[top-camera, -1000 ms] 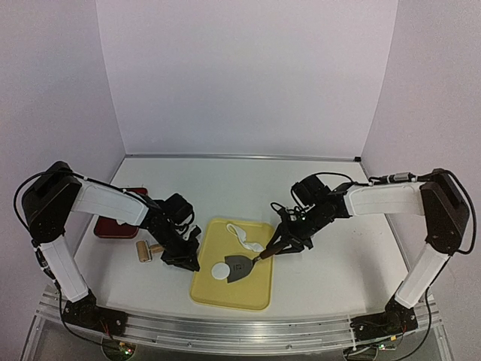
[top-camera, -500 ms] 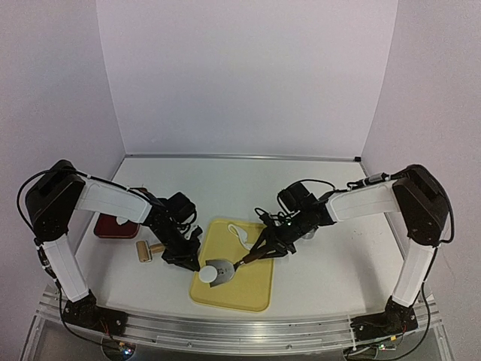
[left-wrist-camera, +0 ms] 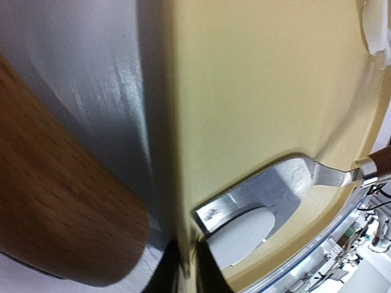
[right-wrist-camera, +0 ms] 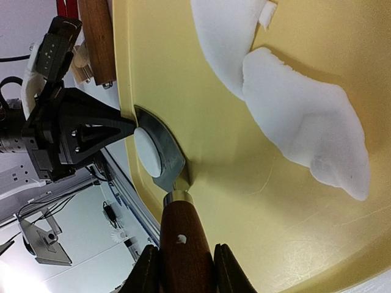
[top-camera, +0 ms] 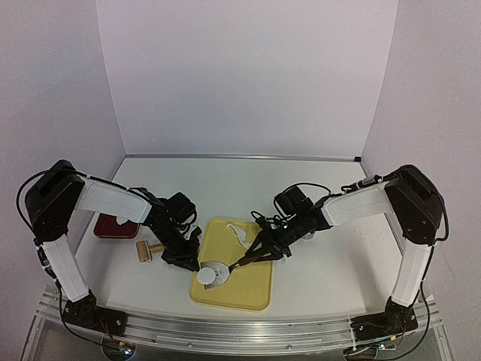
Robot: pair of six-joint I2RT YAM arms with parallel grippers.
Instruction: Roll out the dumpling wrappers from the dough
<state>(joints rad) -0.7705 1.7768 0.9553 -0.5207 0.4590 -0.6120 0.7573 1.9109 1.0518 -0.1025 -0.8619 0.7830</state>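
We see a yellow tray (left-wrist-camera: pixel 256 91) with a metal spatula (left-wrist-camera: pixel 269 192) lying flat near its left edge, a round white wrapper (left-wrist-camera: pixel 241 235) touching the blade. A white dough scrap (left-wrist-camera: pixel 376 30) sits towards the far corner. The blurred wooden piece (left-wrist-camera: pixel 55 201) outside the tray may be a rolling pin.

The right gripper (top-camera: pixel 264 250) has slid the spatula (top-camera: pixel 219 268) leftward across the tray (top-camera: pixel 248 292). The wrapper (top-camera: pixel 205 277), earlier beside the blade, now lies on it at the tray's left edge.
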